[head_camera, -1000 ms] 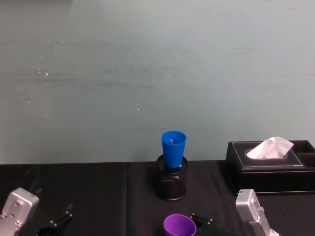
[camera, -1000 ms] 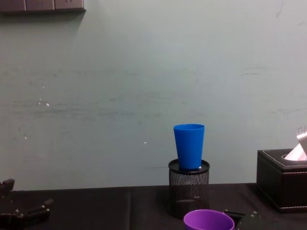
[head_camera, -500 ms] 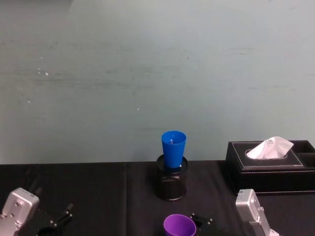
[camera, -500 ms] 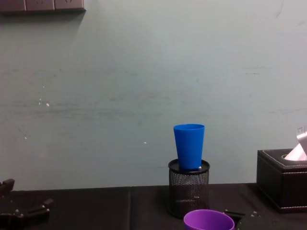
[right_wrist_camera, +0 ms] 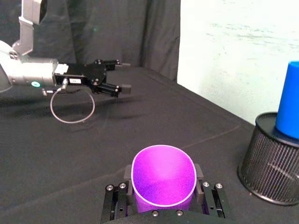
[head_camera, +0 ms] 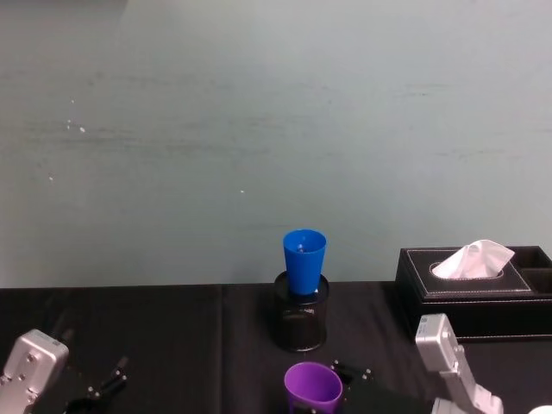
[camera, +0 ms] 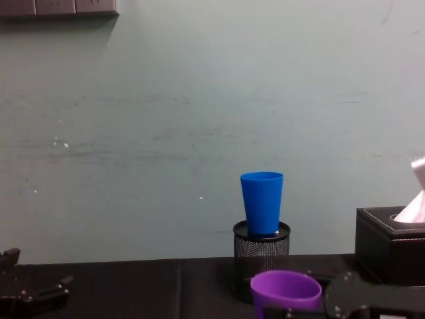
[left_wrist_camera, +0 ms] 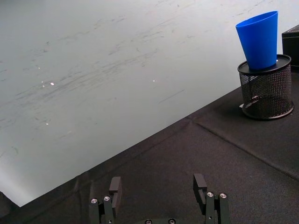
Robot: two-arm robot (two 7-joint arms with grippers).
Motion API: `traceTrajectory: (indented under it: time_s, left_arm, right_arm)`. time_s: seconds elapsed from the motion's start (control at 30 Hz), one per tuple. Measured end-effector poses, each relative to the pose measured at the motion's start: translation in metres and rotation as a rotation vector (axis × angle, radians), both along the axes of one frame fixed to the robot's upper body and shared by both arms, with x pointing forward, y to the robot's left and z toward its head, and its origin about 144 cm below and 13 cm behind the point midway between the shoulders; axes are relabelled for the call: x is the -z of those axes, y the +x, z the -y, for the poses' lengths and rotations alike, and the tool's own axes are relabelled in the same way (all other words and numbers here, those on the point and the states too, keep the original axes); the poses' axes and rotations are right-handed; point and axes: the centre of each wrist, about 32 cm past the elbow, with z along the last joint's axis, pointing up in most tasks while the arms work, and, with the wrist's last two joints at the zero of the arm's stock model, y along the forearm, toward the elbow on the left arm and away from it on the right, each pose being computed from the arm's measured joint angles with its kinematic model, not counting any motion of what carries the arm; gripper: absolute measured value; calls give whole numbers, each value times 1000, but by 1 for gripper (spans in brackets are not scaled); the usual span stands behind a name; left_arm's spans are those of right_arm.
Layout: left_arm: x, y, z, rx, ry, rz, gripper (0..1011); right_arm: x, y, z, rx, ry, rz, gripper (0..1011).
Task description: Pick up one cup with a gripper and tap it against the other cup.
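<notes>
We see our right gripper low and near us, in front of the middle of the black table. Its two fingers press on both sides of the purple cup, so it has the cup in a firm hold. The cup stands straight up with its open mouth on top. We hold it just under the rim, and we think that is so the lower side stays bare for the tap. We cannot see the bottom of the cup, so we cannot tell if it is off the table. The blue cup is farther back, near the pale wall. It sits on the top of a black mesh holder, mouth up, and that makes it stand higher than the purple cup. The two cups are apart and do not touch. We think the picking up is done and the tap is not. To tap, we must lift the purple cup up and push it forward to the blue one. We should go softly, for the blue cup only rests on the holder and could tip. Our left gripper hangs low over the table far to the left, with its fingers spread wide and nothing in them. A black tissue box stands to the right of the holder, out of the way.
</notes>
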Motion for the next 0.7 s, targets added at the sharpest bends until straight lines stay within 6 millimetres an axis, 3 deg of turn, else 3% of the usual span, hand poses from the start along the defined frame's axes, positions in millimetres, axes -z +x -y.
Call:
traceTrajectory:
  time_s: [0.7]
  left_arm:
    - [0, 0, 0, 0, 0, 0, 1000]
  right_arm:
    - [-84, 16, 5, -47, -42, 11, 723]
